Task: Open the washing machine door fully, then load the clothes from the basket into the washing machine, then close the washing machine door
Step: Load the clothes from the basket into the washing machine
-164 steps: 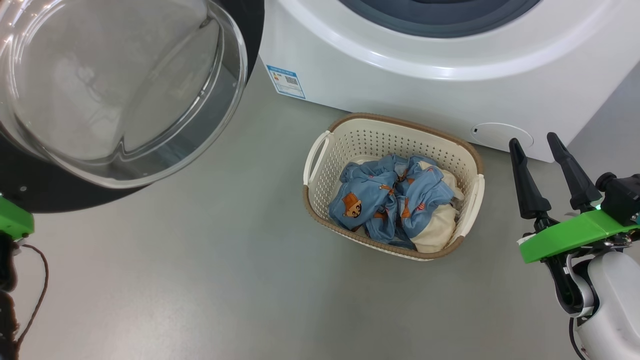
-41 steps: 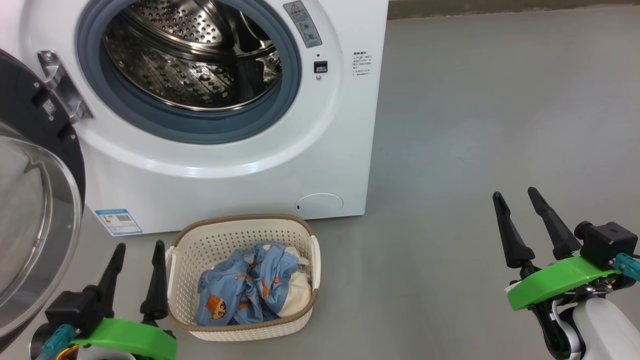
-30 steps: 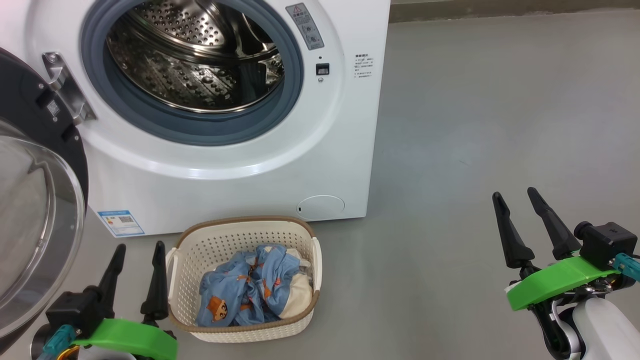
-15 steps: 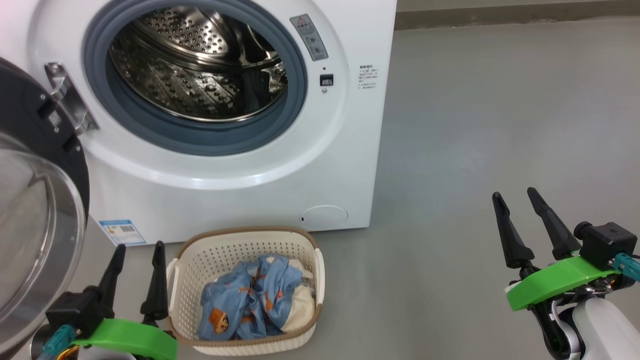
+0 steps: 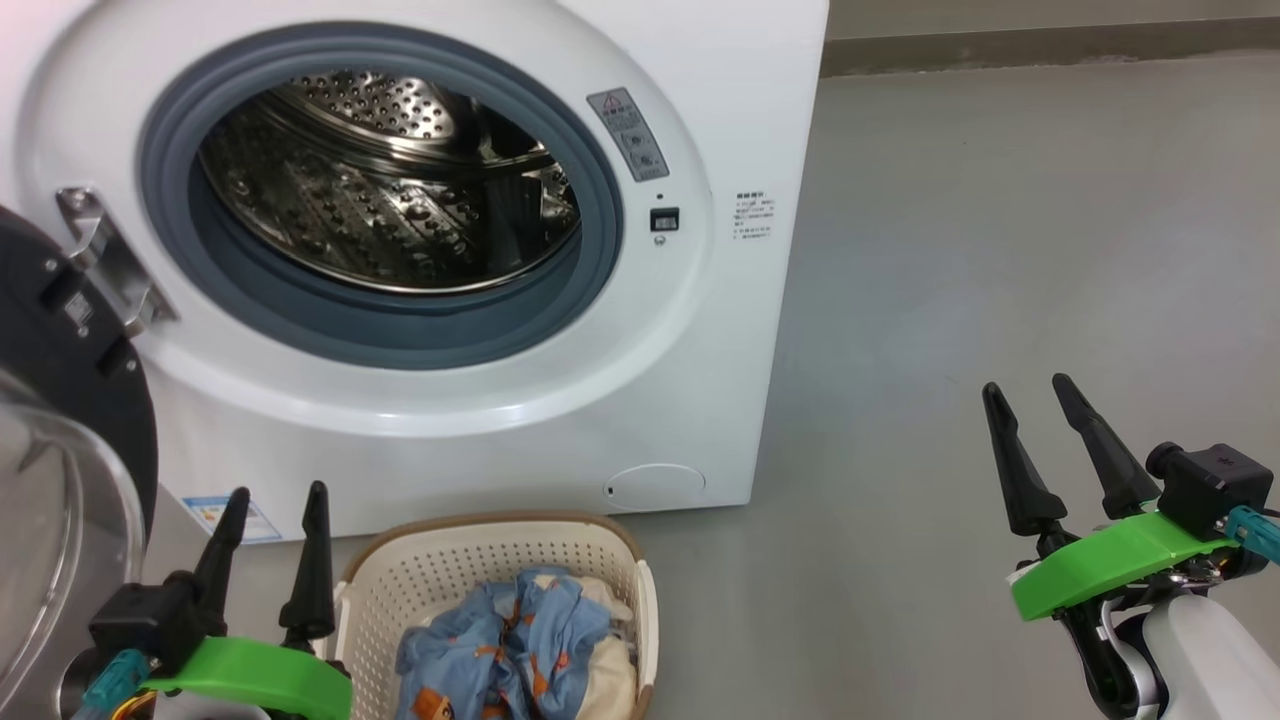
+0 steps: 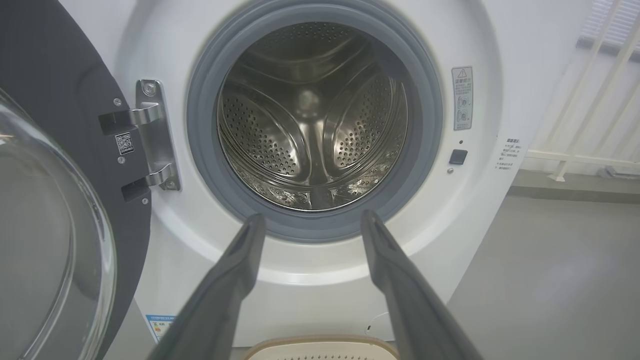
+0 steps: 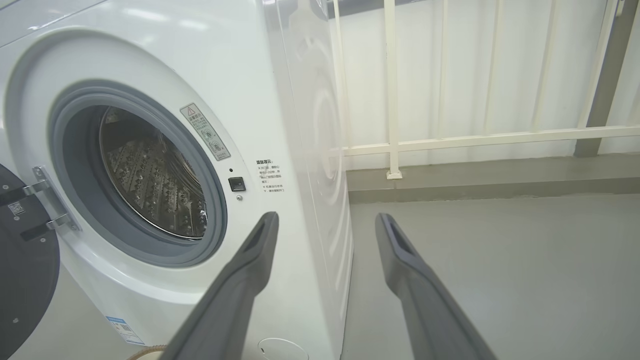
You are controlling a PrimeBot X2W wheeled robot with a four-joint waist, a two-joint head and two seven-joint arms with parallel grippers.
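The white washing machine [image 5: 700,330] stands at the upper left with its steel drum [image 5: 390,190] exposed. Its door [image 5: 60,470], black-rimmed with a glass bowl, hangs swung wide open at the left edge; the left wrist view has the same door [image 6: 55,200] on its hinge. The cream basket [image 5: 470,590] sits on the floor before the machine, holding the blue printed clothes [image 5: 510,650] with a cream piece. My left gripper [image 5: 277,497] is open and empty just left of the basket. My right gripper [image 5: 1028,385] is open and empty over bare floor far to the right.
Grey floor [image 5: 1000,250] stretches to the right of the machine. A white railing [image 7: 450,135] and a low kerb run behind it. The basket's brown rim [image 6: 320,342] peeks in below my left fingers.
I have moved closer, so the machine and basket sit lower in the picture. Both grippers have moved and turned, and the left one has opened. Several seconds ago the view looked down on the basket.
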